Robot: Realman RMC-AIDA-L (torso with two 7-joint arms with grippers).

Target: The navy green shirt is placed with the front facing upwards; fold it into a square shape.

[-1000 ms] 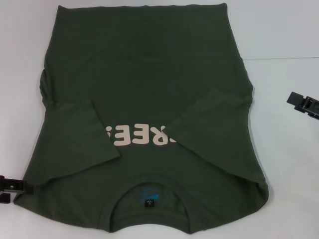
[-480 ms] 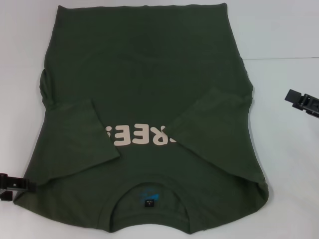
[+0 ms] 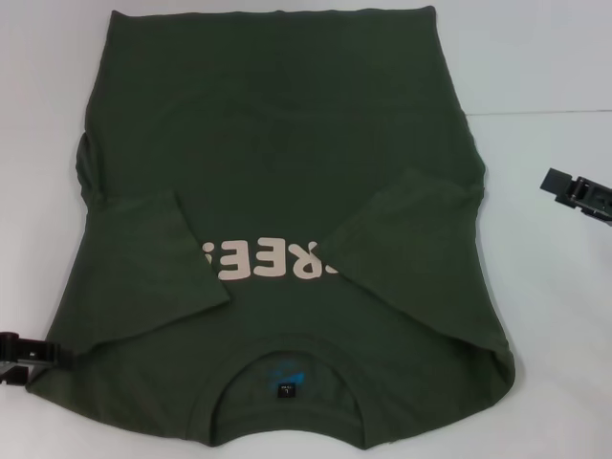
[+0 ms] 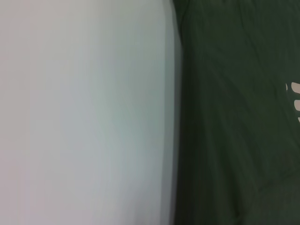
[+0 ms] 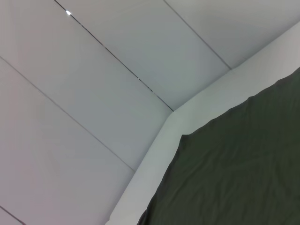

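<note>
Head view: the navy green shirt [image 3: 277,220] lies flat on the white table [image 3: 555,57], filling the frame's centre, both sleeves folded inward. Left gripper [image 3: 21,356] touches its lower-left edge; right gripper [image 3: 577,194] sits apart at right. Grip states: cannot tell.

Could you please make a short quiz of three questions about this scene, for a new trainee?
1. True or false: both sleeves of the navy green shirt are folded inward over its front.
2. Which pincer is at the shirt's edge near the collar end? A) left pincer B) right pincer
3. Fill in: the collar lies at the end of the shirt ____ to the robot.

Key
1. True; they cover the ends of the lettering.
2. A; the right pincer is apart from the cloth, over the white table.
3. Nearest.
</note>
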